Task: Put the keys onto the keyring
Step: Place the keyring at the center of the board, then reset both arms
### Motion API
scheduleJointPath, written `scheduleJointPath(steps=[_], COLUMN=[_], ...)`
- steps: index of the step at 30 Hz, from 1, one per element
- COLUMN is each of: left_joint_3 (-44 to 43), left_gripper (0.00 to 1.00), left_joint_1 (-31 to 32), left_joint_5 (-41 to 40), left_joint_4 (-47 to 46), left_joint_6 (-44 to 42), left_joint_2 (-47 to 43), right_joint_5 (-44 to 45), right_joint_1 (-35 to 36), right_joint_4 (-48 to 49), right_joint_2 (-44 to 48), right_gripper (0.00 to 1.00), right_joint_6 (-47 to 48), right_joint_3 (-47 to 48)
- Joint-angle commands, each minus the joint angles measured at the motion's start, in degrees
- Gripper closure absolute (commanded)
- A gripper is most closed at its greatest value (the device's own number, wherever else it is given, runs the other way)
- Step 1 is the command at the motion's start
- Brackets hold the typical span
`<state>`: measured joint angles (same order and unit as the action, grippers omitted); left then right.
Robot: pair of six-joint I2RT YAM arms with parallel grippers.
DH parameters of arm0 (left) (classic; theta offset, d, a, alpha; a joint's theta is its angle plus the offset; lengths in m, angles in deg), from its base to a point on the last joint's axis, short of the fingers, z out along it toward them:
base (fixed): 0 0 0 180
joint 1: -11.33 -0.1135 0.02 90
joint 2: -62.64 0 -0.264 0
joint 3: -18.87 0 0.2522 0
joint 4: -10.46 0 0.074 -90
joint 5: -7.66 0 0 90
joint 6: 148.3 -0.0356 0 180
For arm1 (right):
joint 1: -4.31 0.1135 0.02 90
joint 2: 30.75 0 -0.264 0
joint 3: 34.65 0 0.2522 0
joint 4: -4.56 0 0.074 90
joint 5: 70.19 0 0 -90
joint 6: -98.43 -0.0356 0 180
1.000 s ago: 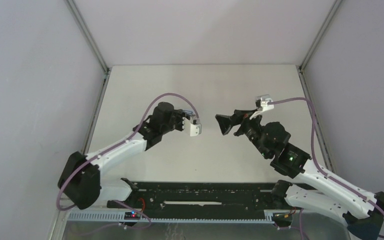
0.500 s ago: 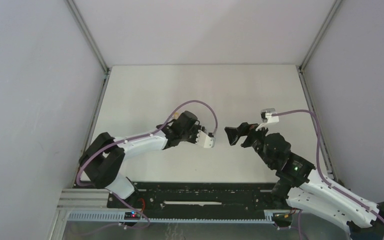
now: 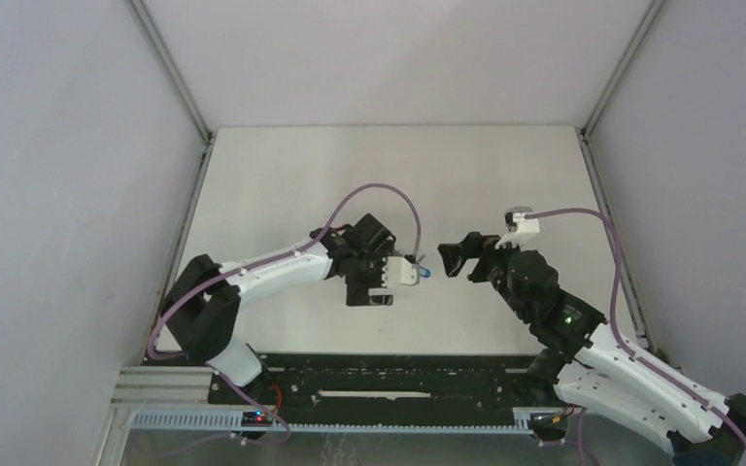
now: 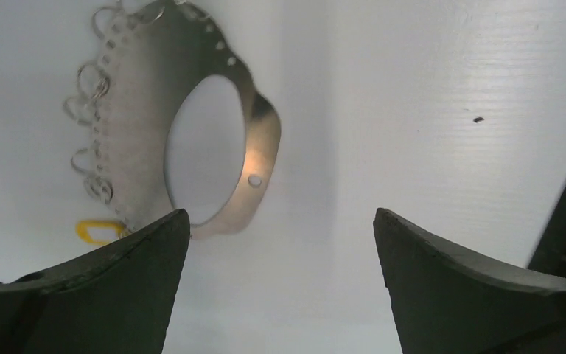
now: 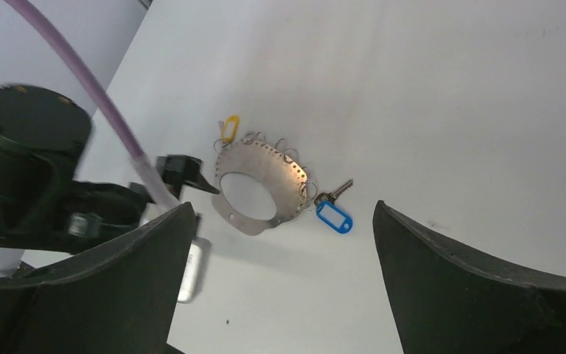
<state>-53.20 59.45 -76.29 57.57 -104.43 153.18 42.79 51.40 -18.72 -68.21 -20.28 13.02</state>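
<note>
The keyring (image 5: 280, 177) is laid flat on the table (image 3: 350, 165) between the two grippers, with small wire loops (image 4: 92, 81) strung along one edge. The yellow key (image 5: 228, 127) is seen at one end of that row of loops. The blue key (image 5: 334, 216) is seen at the other end, just beside the ring (whether either key is hooked onto a loop cannot be told). The left gripper (image 4: 280, 221) is held close beside the ring with its jaws spread wide, and nothing is gripped between them. The right gripper (image 3: 458, 260) is likewise spread wide and empty, and is pointed toward the ring from the opposite side. In the top view only the blue tag is made out, just beside the left wrist camera (image 3: 403, 272).
</note>
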Motion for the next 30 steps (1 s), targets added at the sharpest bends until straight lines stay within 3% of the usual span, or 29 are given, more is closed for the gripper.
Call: scheduleJointPath(steps=[1, 4, 8, 11, 16, 20, 24, 30], left_joint_3=[-11.74, -21.2, -23.95, -17.11, 4.11, 20.21, 28.8, 40.59], left_gripper=[0.0, 0.0, 0.0, 0.0, 0.0, 0.0, 0.0, 0.0], left_joint_1=[-5.27, -13.77, -30.15, -40.25, -51.13, -52.56, -52.98, -54.44], left_joint_5=[6.45, 9.43, 13.47, 14.89, 14.91, 9.95, 6.91, 6.56], left_joint_4=[13.36, 19.06, 14.11, 4.07, -23.17, -41.32, -53.54, -79.38], left_joint_6=[8.91, 13.91, 20.73, 23.39, 34.24, 38.02, 39.47, 41.54], left_joint_2=[-5.84, -6.15, -8.44, -12.37, -20.01, -25.33, -25.95, -21.26], right_joint_5=[-3.26, -4.86, -6.08, -5.06, -0.64, 1.28, 2.26, -2.53], right_joint_1=[-3.75, -8.97, -18.27, -26.28, -33.47, -36.52, -38.14, -42.2], right_joint_4=[1.99, 3.15, 3.81, 6.12, 18.85, 25.16, 39.44, 59.02], right_joint_2=[-1.72, -3.16, -5.5, -7.44, -11.06, -13.55, -15.7, -23.94], right_gripper=[0.0, 0.0, 0.0, 0.0, 0.0, 0.0, 0.0, 0.0], right_joint_6=[0.87, 3.04, 5.92, 7.85, 14.04, 15.98, 20.06, 22.84], right_joint_3=[-0.07, -0.07, -0.12, -1.42, -8.53, -11.35, -17.07, -24.6])
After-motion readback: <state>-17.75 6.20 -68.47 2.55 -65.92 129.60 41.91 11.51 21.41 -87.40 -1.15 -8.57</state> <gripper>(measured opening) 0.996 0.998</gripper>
